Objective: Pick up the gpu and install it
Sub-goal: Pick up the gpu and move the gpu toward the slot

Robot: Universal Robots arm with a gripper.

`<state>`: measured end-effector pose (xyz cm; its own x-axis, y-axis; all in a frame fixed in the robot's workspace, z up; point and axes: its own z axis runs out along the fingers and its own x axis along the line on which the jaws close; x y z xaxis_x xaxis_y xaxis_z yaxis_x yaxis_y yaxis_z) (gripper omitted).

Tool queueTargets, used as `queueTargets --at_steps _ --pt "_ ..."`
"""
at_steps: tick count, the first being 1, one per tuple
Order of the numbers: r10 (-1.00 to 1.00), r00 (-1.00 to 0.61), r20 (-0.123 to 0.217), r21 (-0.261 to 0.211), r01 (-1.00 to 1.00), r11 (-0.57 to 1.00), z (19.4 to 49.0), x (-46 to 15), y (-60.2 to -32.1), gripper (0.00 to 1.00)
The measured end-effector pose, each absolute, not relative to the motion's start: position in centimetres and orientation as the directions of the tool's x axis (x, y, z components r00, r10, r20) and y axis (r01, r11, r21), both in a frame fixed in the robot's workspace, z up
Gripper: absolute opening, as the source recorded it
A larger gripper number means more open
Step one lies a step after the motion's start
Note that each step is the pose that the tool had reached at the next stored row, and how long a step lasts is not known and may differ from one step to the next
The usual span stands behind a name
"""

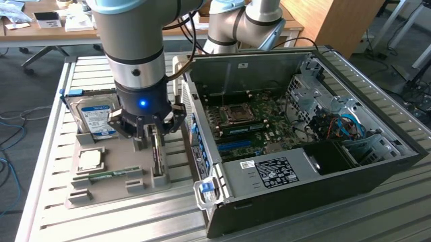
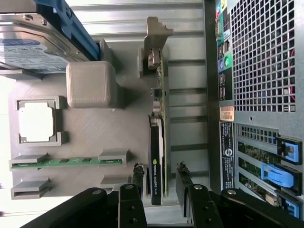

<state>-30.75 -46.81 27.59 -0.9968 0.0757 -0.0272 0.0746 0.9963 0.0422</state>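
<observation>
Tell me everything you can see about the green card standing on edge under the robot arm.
It is a thin green graphics card standing on its long edge in a slot of the grey holder, beside the computer case. A black fan housing covers one face; a silver metal bracket caps one end. The open fingers straddle it, one on each side, with gaps showing, so nothing grips it.

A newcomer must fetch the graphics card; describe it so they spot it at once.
Left of the open computer case in the exterior view lies a grey tray. On its side nearest the case, the gpu stands on edge, straddled by the open gripper. Unlike the small RAM stick and blue-labelled hard drive, it has a black shroud.
</observation>
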Motion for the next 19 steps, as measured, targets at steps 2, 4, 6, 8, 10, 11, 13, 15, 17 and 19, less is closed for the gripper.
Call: queueTargets --at_steps 2,4,6,8,10,11,13,15,17,19 --pt "0.076 -0.997 -0.027 0.042 0.075 0.996 27.5 -30.7 -46.7 0.42" --pt "0.076 -0.997 -0.027 0.042 0.074 0.996 27.3 -30.7 -46.6 0.42" --pt "0.076 -0.997 -0.027 0.042 0.075 0.996 27.2 -30.7 -46.4 0.42" --pt "0.076 -0.997 -0.027 0.042 0.075 0.996 27.0 -30.7 -46.3 0.42" --pt "0.076 -0.997 -0.027 0.042 0.074 0.996 26.9 -30.7 -46.1 0.42" --pt "0.076 -0.997 -0.027 0.043 0.074 0.996 26.9 -30.7 -46.1 0.42" --pt "0.076 -0.997 -0.027 0.043 0.074 0.996 26.9 -30.7 -46.0 0.42" --pt "0.076 -0.997 -0.027 0.043 0.075 0.996 26.7 -30.7 -45.8 0.42" --pt "0.076 -0.997 -0.027 0.043 0.074 0.996 26.4 -30.7 -45.8 0.42" --pt "0.076 -0.997 -0.027 0.043 0.075 0.996 26.1 -30.7 -45.7 0.42"
